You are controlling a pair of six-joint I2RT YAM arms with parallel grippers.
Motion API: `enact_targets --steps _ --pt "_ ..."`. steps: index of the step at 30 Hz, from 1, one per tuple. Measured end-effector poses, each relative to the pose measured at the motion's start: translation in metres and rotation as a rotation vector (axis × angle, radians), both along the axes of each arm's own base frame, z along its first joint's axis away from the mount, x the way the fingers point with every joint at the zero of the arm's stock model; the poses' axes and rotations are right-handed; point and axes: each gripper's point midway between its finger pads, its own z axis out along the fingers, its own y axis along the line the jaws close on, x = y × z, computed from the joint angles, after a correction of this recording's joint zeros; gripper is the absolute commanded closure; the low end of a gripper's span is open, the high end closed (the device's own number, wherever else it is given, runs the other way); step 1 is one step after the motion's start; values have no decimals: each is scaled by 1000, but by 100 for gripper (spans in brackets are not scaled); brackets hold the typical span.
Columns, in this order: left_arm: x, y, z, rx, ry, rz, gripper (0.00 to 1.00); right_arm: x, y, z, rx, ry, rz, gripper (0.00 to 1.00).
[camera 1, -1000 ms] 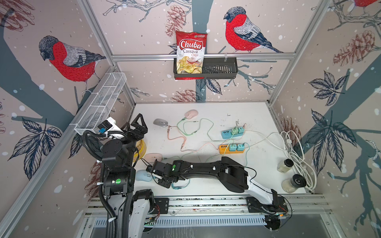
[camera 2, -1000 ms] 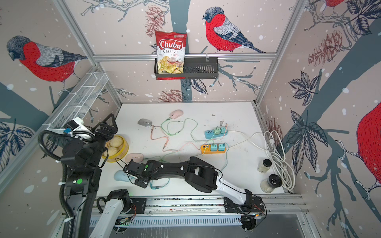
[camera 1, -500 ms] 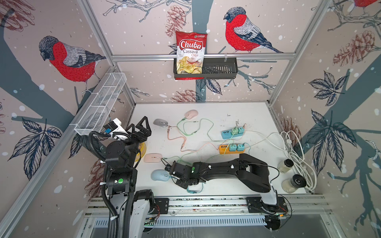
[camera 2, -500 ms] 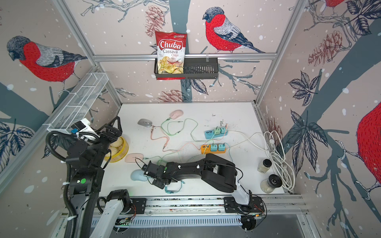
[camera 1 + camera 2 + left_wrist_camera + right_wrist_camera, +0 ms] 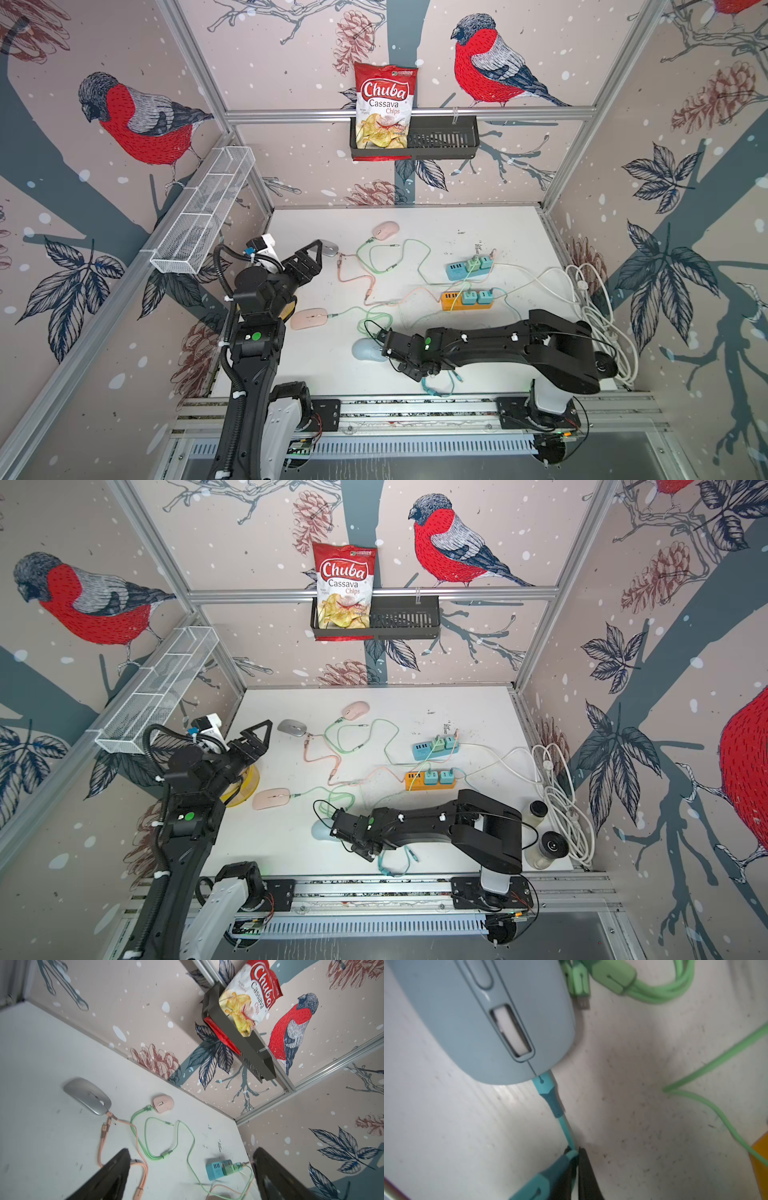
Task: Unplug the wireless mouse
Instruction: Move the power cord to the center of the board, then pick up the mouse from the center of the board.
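A: In both top views the blue mouse (image 5: 365,350) lies near the front of the table (image 5: 457,224), just beside the right gripper (image 5: 413,370) — closer to the right arm's base than a second ago.
B: So it slid along with the pull?
A: Looks so. In the left wrist view, the left gripper (image 5: 191,1150) is spread wide and holds nothing.
B: And the right wrist view?
A: The right gripper pinches the teal cable (image 5: 564,1126), and the plug (image 5: 548,1093) is still seated in the mouse. It's not unplugged yet — the mouse probably needs holding down.
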Motion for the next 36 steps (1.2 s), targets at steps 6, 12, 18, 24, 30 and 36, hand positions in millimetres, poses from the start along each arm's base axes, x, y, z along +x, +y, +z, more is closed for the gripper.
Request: enact_targets --steps 6,12,18,24,30,36 --pt "-5 -9 -28 -55 59 -48 7 -14 31 47 122 2 96 4" --pt "-4 -14 -41 -106 69 -74 7 -4 92 73 218 1 231 0" --pt "-4 -18 -32 -120 40 -102 6 18 111 41 142 33 285 5" --pt "-2 -19 -26 -98 22 -114 6 10 107 18 77 94 337 18" --pt "0 -22 -36 -102 52 -137 6 -1 96 1 38 136 343 28" --pt "1 -23 -39 -105 59 -142 6 -7 105 -3 58 140 339 49"
